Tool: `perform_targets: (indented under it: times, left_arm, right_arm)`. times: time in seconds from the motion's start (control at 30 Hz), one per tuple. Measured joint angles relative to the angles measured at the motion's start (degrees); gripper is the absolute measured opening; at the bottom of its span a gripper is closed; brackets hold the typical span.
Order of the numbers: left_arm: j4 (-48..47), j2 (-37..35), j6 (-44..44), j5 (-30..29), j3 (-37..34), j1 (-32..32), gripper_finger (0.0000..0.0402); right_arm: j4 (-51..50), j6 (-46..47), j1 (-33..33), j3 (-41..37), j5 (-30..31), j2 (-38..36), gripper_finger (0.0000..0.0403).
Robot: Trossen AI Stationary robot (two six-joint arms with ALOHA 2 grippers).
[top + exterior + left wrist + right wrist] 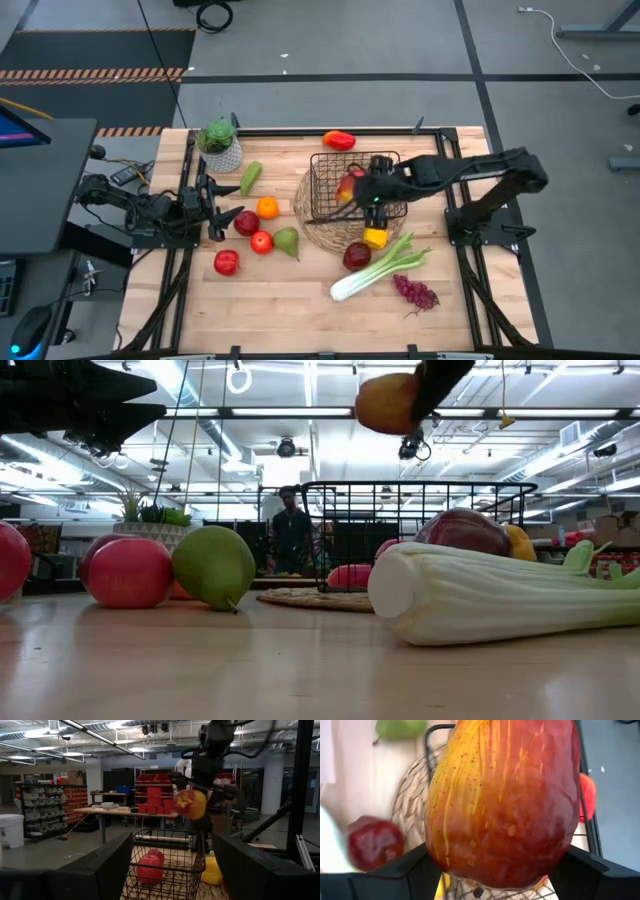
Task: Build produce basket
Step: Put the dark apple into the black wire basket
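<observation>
- Right tool is gripping a red-yellow fruit, possibly a mango, over the basket
- Left tool is waiting half-open, empty
- Most produce is sitting on the table

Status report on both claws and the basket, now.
Right claw shut on red-yellow fruit, above basket. Left claw open, idle at table's left. Red pepper already inside. Nothing blocking.

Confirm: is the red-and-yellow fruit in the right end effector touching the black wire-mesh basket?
Apart. In the left wrist view the red-and-yellow fruit hangs in the right end effector with open air between it and the black wire-mesh basket's rim.
</observation>
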Motion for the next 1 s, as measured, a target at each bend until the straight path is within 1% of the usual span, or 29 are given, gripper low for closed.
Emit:
perform_targets:
  times: [0.17,0.3,0.53,0.73,0.9,1.0]
  left_arm:
    - [0.0,0.0,0.0,0.0,0.0,0.0,0.0281]
    - [0.0,0.0,0.0,0.0,0.0,0.0,0.0281]
    - [0.0,0.0,0.0,0.0,0.0,0.0,0.0281]
    - [0.0,0.0,0.0,0.0,0.0,0.0,0.0281]
    - [0.0,0.0,0.0,0.0,0.0,0.0,0.0281]
    - [0.0,0.0,0.0,0.0,0.0,0.0,0.0281]
  right_arm:
    - [8.5,-3.1,-1.8,-9.4,-0.5,-6.6,0.0311]
    - [10.6,-4.3,-2.8,-13.4,-0.5,-9.8,0.0311]
    - [13.6,-4.1,-3.3,-14.4,-0.6,-12.3,0.0311]
    - [17.9,-4.5,-3.3,-14.4,-0.7,-11.4,0.0311]
    - [18.0,-4.6,-3.5,-14.5,-0.7,-10.2,0.0311]
    - [19.2,-4.0,-3.7,-16.8,-0.7,-11.0,0.0311]
